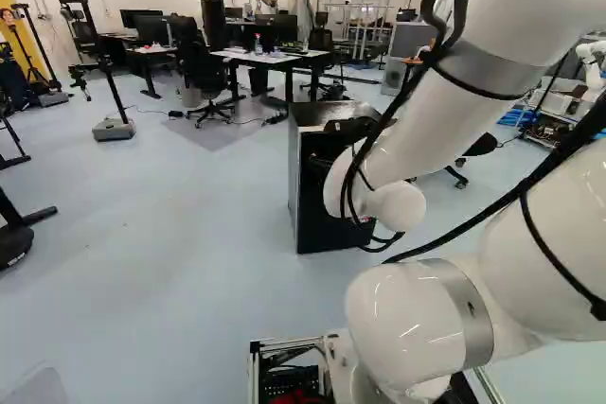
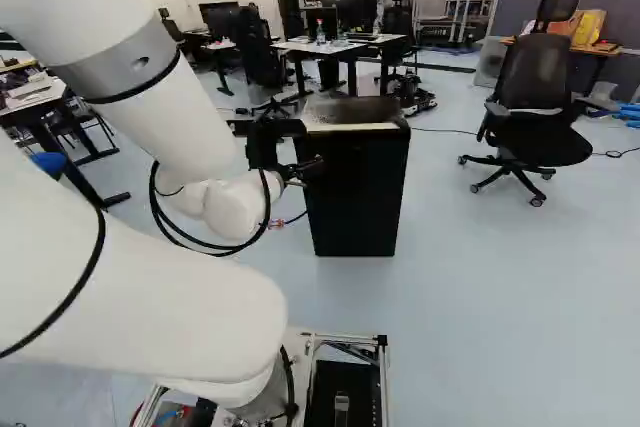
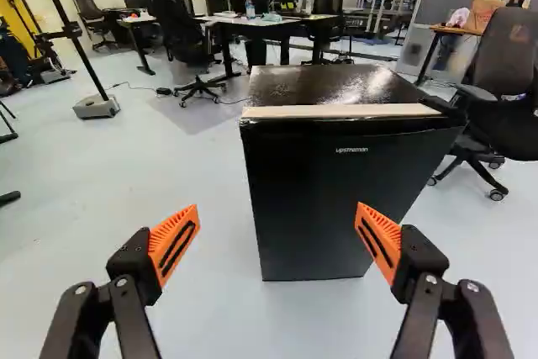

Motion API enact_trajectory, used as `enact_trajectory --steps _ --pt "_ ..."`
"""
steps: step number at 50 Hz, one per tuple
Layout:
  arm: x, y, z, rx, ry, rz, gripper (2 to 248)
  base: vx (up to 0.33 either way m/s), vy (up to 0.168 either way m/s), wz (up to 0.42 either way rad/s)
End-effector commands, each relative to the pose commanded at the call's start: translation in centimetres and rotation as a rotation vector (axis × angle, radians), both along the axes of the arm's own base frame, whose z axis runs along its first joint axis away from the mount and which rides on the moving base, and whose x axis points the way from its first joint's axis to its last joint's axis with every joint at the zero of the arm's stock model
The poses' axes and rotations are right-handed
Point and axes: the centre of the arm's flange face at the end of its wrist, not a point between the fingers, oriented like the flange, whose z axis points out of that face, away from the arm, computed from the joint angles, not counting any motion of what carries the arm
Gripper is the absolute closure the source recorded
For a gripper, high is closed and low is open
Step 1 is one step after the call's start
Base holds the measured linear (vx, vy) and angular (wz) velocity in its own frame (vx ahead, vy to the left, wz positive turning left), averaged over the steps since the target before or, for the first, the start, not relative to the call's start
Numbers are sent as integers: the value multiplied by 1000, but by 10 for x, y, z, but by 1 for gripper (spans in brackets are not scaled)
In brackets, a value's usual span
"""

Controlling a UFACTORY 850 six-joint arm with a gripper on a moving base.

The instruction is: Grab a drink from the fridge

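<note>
As seen from behind the arm (image 2: 170, 112), arranged from near to far. At the near left, beside the base joint: open metal frame (image 1: 253, 371), holding dark parts and a red item (image 1: 298, 397), cut off and too small to identify. At the near right: second metal frame (image 2: 384, 382), with a black unit (image 2: 343, 402) inside, also cut off. Farther ahead: gripper (image 2: 290, 147), fingers spread wide apart, orange pads (image 3: 174, 243) angled toward each other. Looped around the arm: black cables (image 2: 165, 209). Beyond the gripper and apart from it: black fridge (image 3: 328, 199), upright on the floor, door apparently closed; interior, including any drink, hidden from every view. In the left base view, partly covered by the arm. Just right of the fridge and farther back: black office chair (image 2: 540, 97), on casters. Well to the left: upright stand on a grey foot (image 3: 97, 108). Beyond the fridge: desk (image 3: 290, 20), bearing a bottle (image 3: 250, 6) with contents too small to tell, and monitors near it. At the far right: wooden table (image 3: 454, 30), with a brown bag or box (image 3: 485, 11), type unclear; another robot (image 1: 592, 68), partly cut off in the left base view.
</note>
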Motion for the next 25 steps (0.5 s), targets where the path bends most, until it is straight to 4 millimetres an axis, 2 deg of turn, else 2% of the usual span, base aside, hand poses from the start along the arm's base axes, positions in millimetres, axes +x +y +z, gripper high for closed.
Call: enact_trajectory --steps 25 --pt "0 0 0 0 0 0 3 35 38 -7"
